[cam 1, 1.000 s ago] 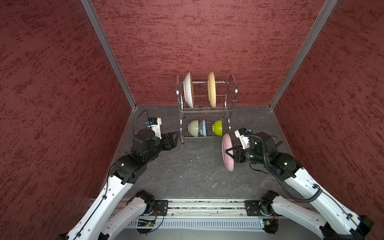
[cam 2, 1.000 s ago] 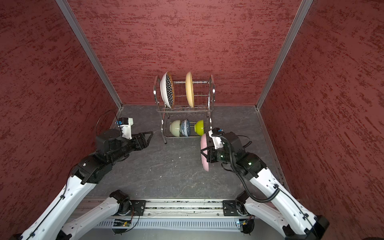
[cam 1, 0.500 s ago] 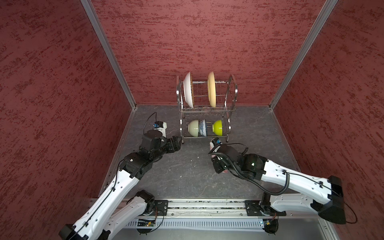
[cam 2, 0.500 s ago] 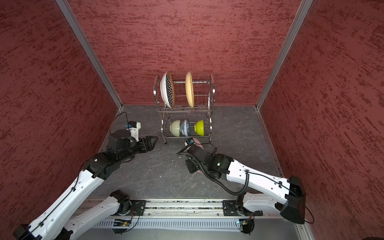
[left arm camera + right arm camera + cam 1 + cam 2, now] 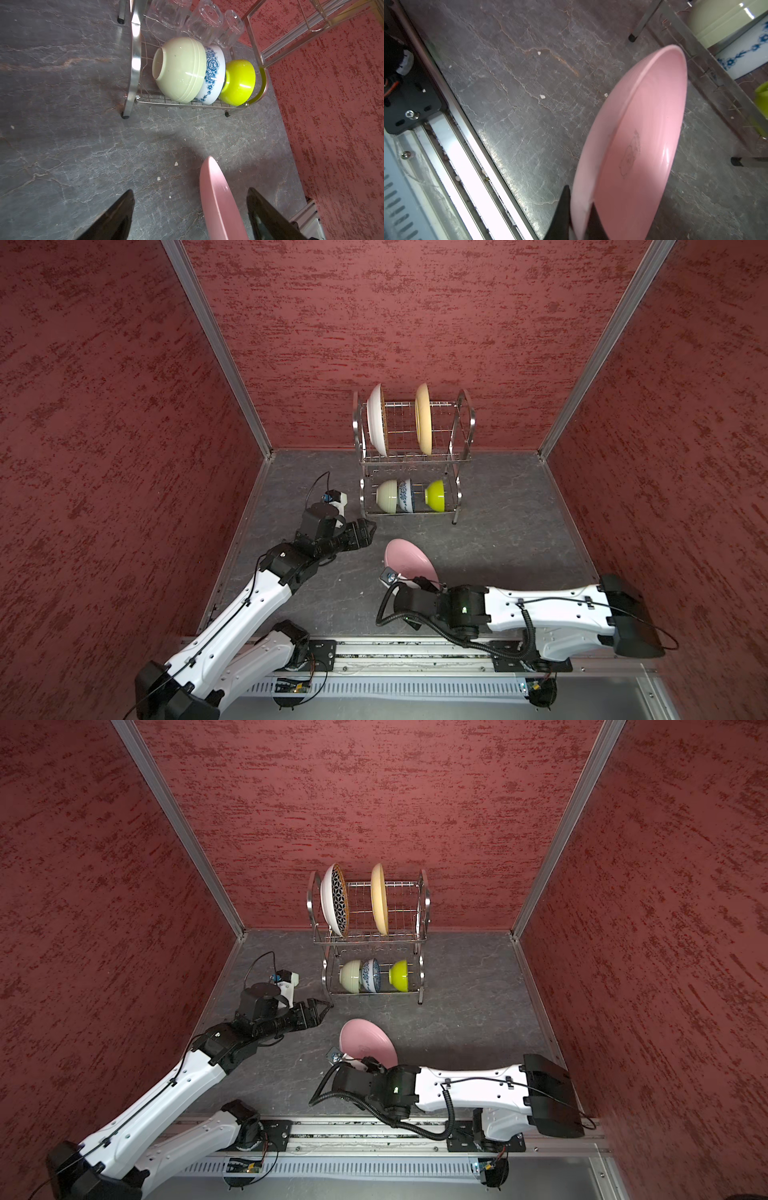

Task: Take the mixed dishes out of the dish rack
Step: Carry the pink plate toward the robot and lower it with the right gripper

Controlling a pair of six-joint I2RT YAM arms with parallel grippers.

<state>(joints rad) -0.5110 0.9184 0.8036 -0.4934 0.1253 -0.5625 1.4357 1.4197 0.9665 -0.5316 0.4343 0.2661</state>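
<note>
Right gripper (image 5: 578, 212) pinches pink plate (image 5: 643, 135) by its rim, tilted low over table (image 5: 529, 83), likely for handover to left gripper; left gripper (image 5: 190, 192), jaws apart, faces the plate.

left fingers (image 5: 116, 218) spread wide apart, right fingers (image 5: 560, 218) clamped tight.

The pink plate (image 5: 409, 564) is plain soft pink, with a faint outline mark on one face. In the shiny silver rack (image 5: 136, 68), the yellow plate (image 5: 423, 418) is pale and plain. The patterned plate (image 5: 337, 900) is white with a black geometric lattice and a tan rim. One bowl (image 5: 180, 68) is creamy green, the floral bowl (image 5: 214, 76) is white with blue flowers, and the lime bowl (image 5: 239, 82) is bright yellow-green. The glasses (image 5: 204, 22) are clear. The desk (image 5: 498, 539) is dark grey with pale veins. The walls (image 5: 415, 302) are mottled red.
</note>
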